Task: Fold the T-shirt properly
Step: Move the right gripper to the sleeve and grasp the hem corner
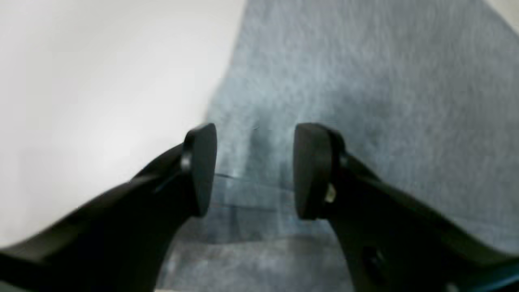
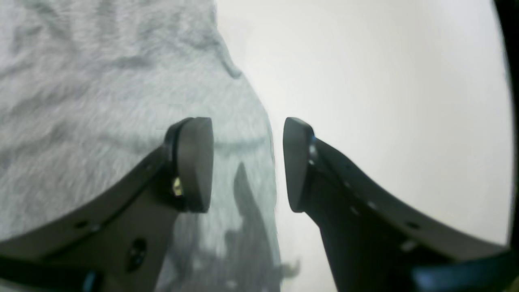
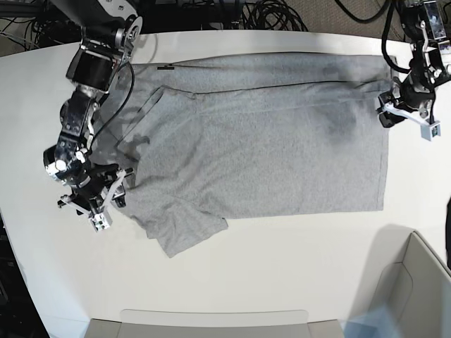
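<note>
Right now your biggest thing is the white table (image 3: 282,267), which fills almost the whole base view, with a tangle of dark cables (image 3: 261,13) beyond its far edge. On it the T-shirt (image 3: 268,148) lies spread flat, plain heather-grey side up, and covers most of the middle and far part of the top. Its hem runs down the right side, its collar end sits to the left, and one short sleeve (image 3: 187,225) sticks out toward the near left. A long crease crosses the cloth near the far edge.

At the near right corner you have a pale open box (image 3: 416,282), well apart from the shirt, and a flat pale tray edge (image 3: 211,320) along the near side.

Your right gripper (image 3: 99,193) hangs at the left edge of the shirt, near the sleeve. From its wrist camera the gripper (image 2: 247,162) has its fingers about half open with nothing between them: one pad (image 2: 194,162) is over grey cloth, the other over bare table, straddling the shirt's edge.

Your left gripper (image 3: 405,109) sits at the far right corner of the shirt, by the hem. In its wrist view the gripper (image 1: 255,170) is likewise about half open and empty, both pads (image 1: 310,170) over the blurred grey fabric, with a hem line crossing the gap.
</note>
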